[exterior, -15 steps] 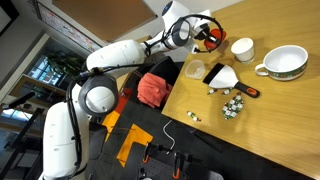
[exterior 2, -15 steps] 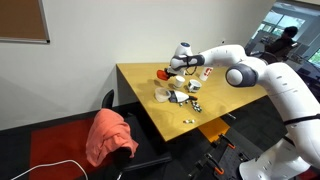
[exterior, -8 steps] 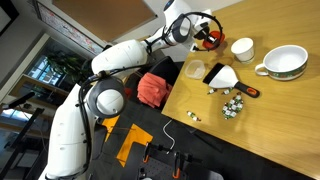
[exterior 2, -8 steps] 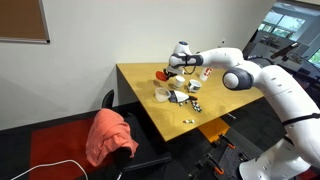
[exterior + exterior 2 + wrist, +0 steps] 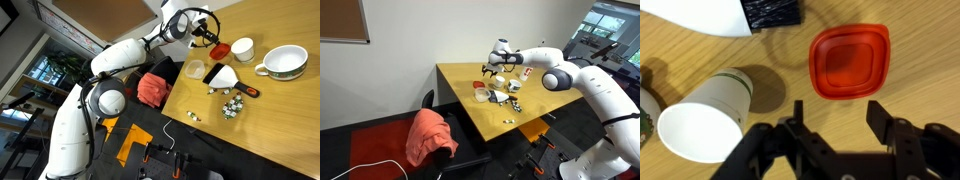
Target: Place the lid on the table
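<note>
The red-orange lid [image 5: 848, 62] lies flat on the light wooden table [image 5: 925, 45], just beyond my fingertips in the wrist view. My gripper [image 5: 838, 115] hovers above it, open, with nothing between its fingers. In both exterior views the lid [image 5: 216, 47] [image 5: 480, 86] rests on the table [image 5: 270, 125] [image 5: 455, 78] next to a white cup [image 5: 241, 48]. The gripper [image 5: 204, 30] [image 5: 490, 69] hangs a little above the lid, apart from it.
The white cup [image 5: 702, 125] sits close beside the lid. A black-and-white dustpan-like item [image 5: 745, 15] [image 5: 220, 73] lies nearby, with small loose pieces [image 5: 232, 105] and a large white bowl [image 5: 283, 62]. A red cloth [image 5: 428, 135] drapes a chair beside the table.
The jaws have opened and let go of the lid, which now lies on the table beside the cup. The gripper has lifted slightly above it.
</note>
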`<act>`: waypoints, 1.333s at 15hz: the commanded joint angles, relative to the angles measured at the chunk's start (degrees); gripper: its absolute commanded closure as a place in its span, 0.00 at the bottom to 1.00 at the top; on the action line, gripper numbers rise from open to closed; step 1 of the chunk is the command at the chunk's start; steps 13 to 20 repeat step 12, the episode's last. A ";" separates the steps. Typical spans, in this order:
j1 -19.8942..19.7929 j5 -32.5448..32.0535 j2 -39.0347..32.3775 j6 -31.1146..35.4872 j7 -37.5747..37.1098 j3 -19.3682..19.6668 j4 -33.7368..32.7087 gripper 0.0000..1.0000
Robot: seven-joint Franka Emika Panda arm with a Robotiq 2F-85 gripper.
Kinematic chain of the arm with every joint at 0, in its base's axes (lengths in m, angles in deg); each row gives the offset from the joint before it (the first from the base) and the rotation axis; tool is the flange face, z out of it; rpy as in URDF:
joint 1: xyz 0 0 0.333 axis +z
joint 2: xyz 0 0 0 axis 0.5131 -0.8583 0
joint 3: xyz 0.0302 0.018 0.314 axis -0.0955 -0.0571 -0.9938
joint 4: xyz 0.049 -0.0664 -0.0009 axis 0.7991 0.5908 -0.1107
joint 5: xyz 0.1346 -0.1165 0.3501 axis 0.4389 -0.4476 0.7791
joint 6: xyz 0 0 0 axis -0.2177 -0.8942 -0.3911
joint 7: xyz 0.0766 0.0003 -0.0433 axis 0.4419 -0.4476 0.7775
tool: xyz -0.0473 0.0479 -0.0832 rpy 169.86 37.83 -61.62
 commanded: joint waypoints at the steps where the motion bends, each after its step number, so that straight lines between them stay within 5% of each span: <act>1: 0.26 0.69 3.90 -1.49 1.61 -1.22 3.08 0.02; 12: 3.83 -1.06 20.24 0.77 3.98 -0.49 25.15 0.00; 20: 3.83 -1.06 20.24 0.77 3.98 -0.49 25.15 0.00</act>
